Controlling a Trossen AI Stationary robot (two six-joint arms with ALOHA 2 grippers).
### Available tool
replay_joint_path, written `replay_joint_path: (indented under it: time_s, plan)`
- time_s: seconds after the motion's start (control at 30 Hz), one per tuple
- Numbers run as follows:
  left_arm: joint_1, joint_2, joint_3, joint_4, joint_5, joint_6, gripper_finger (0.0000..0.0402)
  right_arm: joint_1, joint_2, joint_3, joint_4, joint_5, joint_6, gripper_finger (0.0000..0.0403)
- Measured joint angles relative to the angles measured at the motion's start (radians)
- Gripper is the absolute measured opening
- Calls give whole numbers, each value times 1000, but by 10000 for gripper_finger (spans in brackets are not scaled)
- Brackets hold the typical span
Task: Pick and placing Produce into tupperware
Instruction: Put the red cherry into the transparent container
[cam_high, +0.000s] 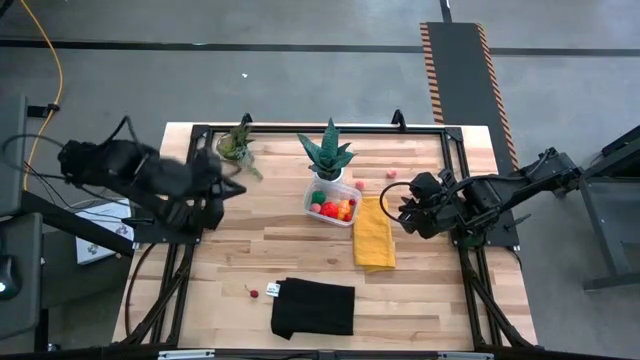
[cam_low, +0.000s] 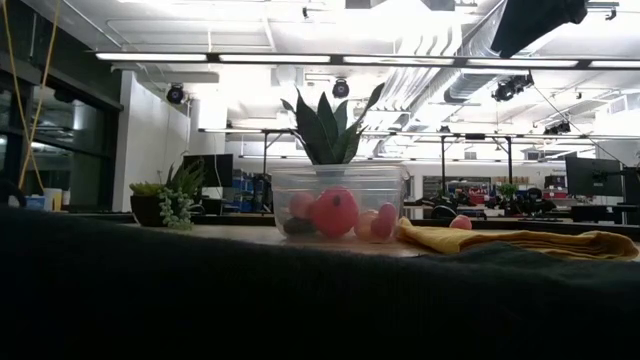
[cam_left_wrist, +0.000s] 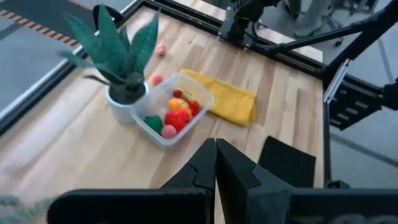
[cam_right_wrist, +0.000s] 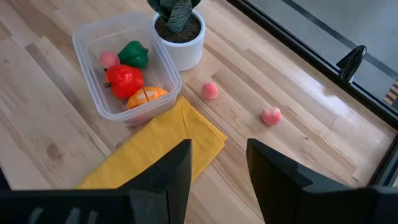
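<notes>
The clear tupperware stands mid-table, in front of a white-potted plant. It holds several toy pieces: a red one, a green one, an orange one and a pink one. Two pink pieces lie loose on the wood beside the pot. A small red piece lies near the black cloth. My right gripper is open and empty above the yellow cloth's right edge. My left gripper is shut and empty at the table's left.
A yellow cloth lies right of the tupperware. A black cloth lies near the front edge, with a small white tag beside it. A second small plant stands at the far left. A black frame edges the table.
</notes>
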Motion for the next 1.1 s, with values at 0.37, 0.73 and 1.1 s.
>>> replay_joint_path:
  time_s: [0.37, 0.73, 1.1]
  plan:
    - [-386, -27, -279, 73, -299, -463, 0, 1, 0, 0, -6, -15, -15, 146]
    - [-690, -12, -518, 283, -591, -831, 0, 17, 0, 0, -11, -55, -11, 146]
    - [-854, 163, -571, 282, -679, -1146, 0, 35, -15, 0, -11, -106, 45, 146]
